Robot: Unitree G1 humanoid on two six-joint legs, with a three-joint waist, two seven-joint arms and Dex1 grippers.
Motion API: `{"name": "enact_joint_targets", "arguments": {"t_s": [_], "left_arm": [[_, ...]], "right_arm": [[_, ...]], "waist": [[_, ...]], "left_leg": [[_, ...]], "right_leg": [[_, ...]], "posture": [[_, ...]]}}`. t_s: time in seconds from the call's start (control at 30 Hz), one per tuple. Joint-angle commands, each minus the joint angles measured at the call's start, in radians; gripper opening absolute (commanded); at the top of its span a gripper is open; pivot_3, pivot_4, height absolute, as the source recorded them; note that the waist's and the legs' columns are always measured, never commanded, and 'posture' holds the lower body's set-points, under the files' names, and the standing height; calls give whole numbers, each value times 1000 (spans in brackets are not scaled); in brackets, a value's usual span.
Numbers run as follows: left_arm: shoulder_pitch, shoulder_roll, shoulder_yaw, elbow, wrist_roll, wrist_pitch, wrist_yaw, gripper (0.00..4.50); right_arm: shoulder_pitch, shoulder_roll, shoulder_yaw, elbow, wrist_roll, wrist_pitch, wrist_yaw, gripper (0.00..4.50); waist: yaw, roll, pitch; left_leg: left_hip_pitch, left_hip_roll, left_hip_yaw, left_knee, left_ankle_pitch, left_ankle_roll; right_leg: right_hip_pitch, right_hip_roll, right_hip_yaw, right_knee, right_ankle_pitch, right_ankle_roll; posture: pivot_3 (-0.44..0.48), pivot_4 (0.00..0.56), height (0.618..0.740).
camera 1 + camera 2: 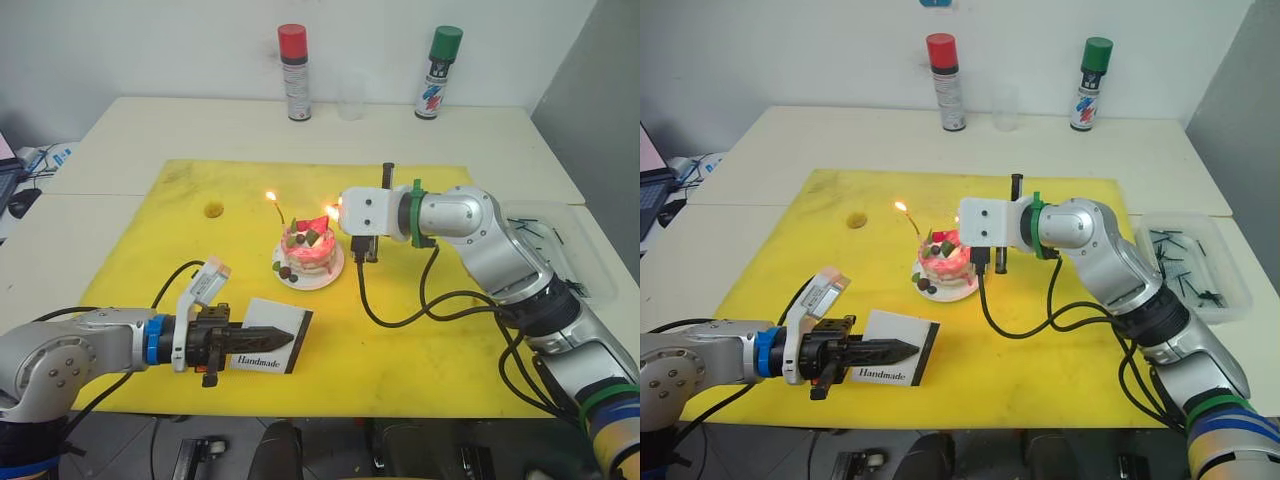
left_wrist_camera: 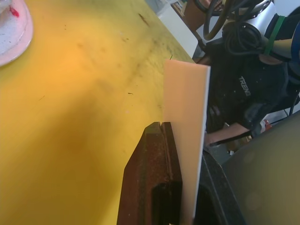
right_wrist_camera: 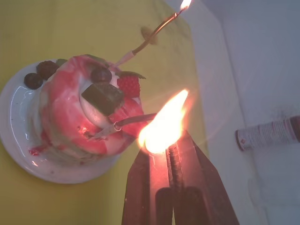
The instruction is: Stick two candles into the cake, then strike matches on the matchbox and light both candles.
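The pink-and-white cake (image 1: 307, 248) sits on its small white plate (image 1: 331, 271) in the middle of the yellow mat. A yellowish candle (image 3: 151, 36) stands tilted in the cake with its tip burning (image 1: 270, 197). A reddish-brown candle (image 3: 136, 120) leans out of the cake toward my right gripper (image 3: 164, 146). That gripper is shut on a burning match, whose flame (image 3: 164, 124) is at the candle's tip. My left gripper (image 1: 268, 338) is shut on the white matchbox (image 1: 281, 352) near the mat's front edge. Spare matches (image 1: 1185, 266) lie in a clear bin.
A red-capped spray can (image 1: 294, 72), a clear cup (image 1: 351, 100) and a green-capped spray can (image 1: 438, 72) stand along the back of the table. The clear bin (image 1: 1230, 262) sits at the right edge. Black cables (image 1: 400, 312) trail over the mat under the right arm.
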Motion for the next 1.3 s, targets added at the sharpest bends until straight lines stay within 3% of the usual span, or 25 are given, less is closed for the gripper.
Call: {"name": "enact_joint_targets", "arguments": {"t_s": [0.03,1.3], "left_arm": [[-17,-5,4,-10,-13,-5,-2,0],[-70,-10,-16,-4,-13,20,-9,0]], "right_arm": [[-23,14,-18,-2,-21,-34,7,22],[-3,36,-48,18,-60,-48,42,22]], "waist": [[0,0,0],[0,0,0]], "left_leg": [[0,0,0,0,0,0],[0,0,0,0,0,0]], "right_leg": [[0,0,0,0,0,0],[0,0,0,0,0,-1]], "posture": [[0,150,740],[0,150,740]]}}
